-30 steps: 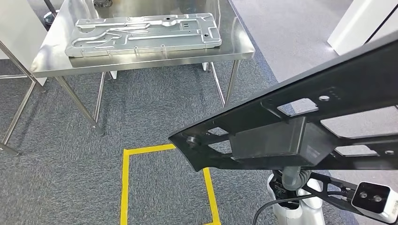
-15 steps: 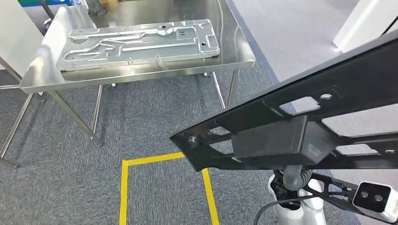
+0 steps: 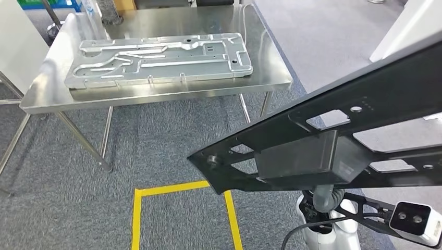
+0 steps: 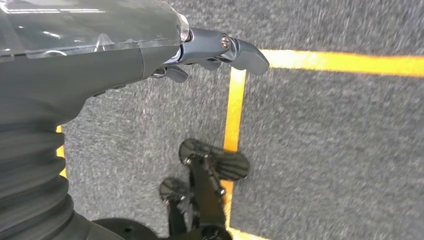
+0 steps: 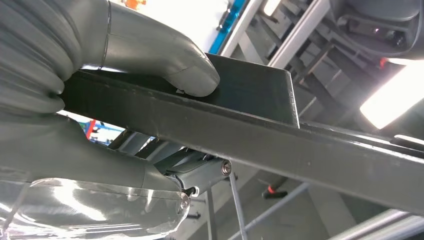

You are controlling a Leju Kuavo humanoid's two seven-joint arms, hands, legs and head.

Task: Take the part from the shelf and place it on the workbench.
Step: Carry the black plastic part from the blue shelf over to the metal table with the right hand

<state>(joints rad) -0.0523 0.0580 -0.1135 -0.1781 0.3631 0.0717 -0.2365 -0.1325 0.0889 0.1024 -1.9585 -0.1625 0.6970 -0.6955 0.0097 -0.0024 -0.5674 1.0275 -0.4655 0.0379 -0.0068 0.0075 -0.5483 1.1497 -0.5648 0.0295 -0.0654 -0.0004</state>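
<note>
A long black frame-like part (image 3: 365,104) crosses the right side of the head view, tilted with its narrow end low toward the middle. My right hand (image 5: 125,45) grips it, thumb (image 5: 170,65) pressed on one face of the part (image 5: 280,140) and darker fingers under it. In the head view the part hides that hand, leaving just the grey thumb and its ribbed base. The steel workbench (image 3: 156,96) stands ahead at upper left, carrying a flat silver ribbed plate (image 3: 156,60). My left hand (image 4: 125,55) hangs over the carpet, fingers loosely apart, holding nothing.
Yellow floor tape (image 3: 138,213) marks a square on the grey carpet between me and the workbench, and the tape (image 4: 235,100) also lies below my left hand. A second table's legs (image 3: 13,140) stand at far left. A white panel (image 3: 412,26) stands at upper right.
The whole picture has shifted, so the camera has moved; the workbench now sits lower and a little to the right in the view. The black part stays in my right hand, held the same way.
</note>
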